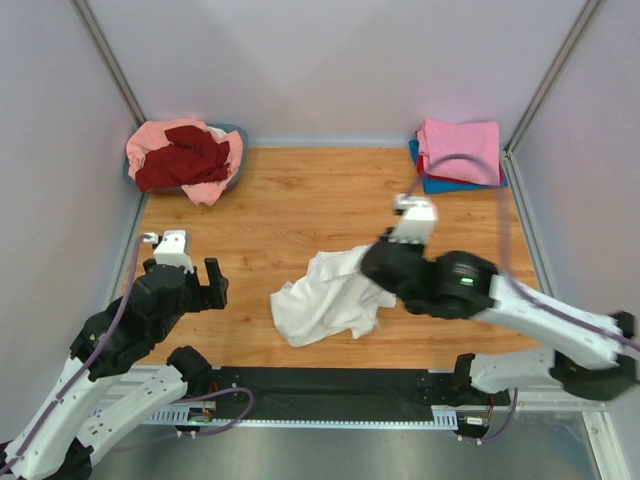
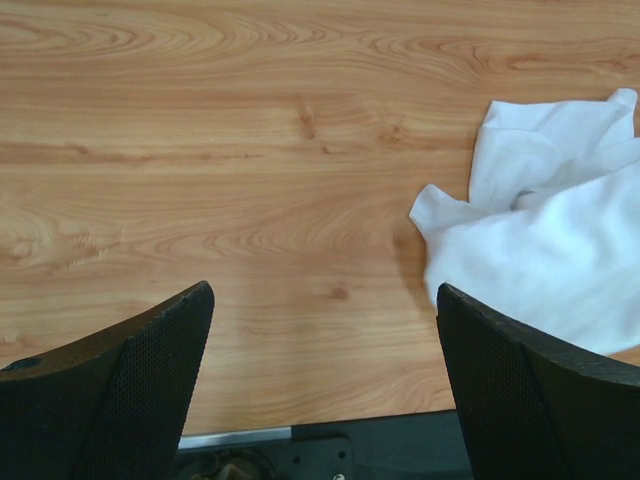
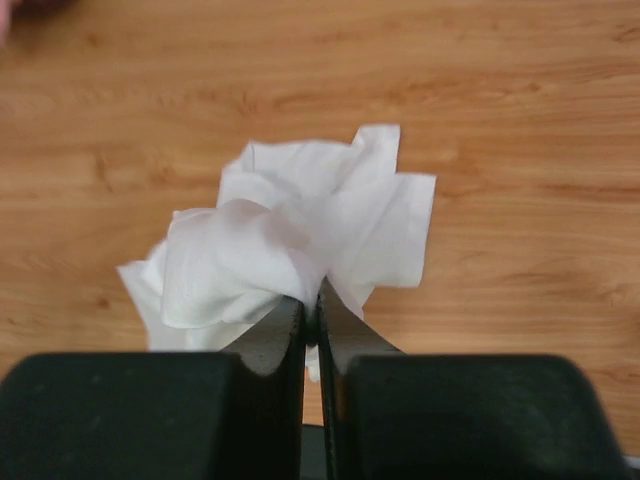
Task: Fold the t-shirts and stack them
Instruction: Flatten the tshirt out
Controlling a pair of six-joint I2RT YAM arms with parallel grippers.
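Note:
A crumpled off-white t-shirt (image 1: 325, 295) lies bunched at the table's middle front. My right gripper (image 1: 368, 262) is shut on a fold of it, and in the right wrist view the cloth (image 3: 290, 225) bulges out from between the closed fingertips (image 3: 312, 300). My left gripper (image 1: 192, 282) stands wide open to the left of the shirt, nothing between its fingers (image 2: 150, 350). The shirt's edge (image 2: 545, 230) shows at the right of the left wrist view. Salmon-pink and dark red t-shirts (image 1: 185, 155) fill the tub. A folded pink t-shirt (image 1: 460, 150) lies on a red one, with a blue one (image 1: 440, 184) beneath, at the back right.
The grey-blue tub (image 1: 240, 160) sits in the back left corner. White walls with metal posts close in the wooden table (image 1: 300, 200) on three sides. A black strip (image 1: 330, 380) runs along the near edge between the arm bases.

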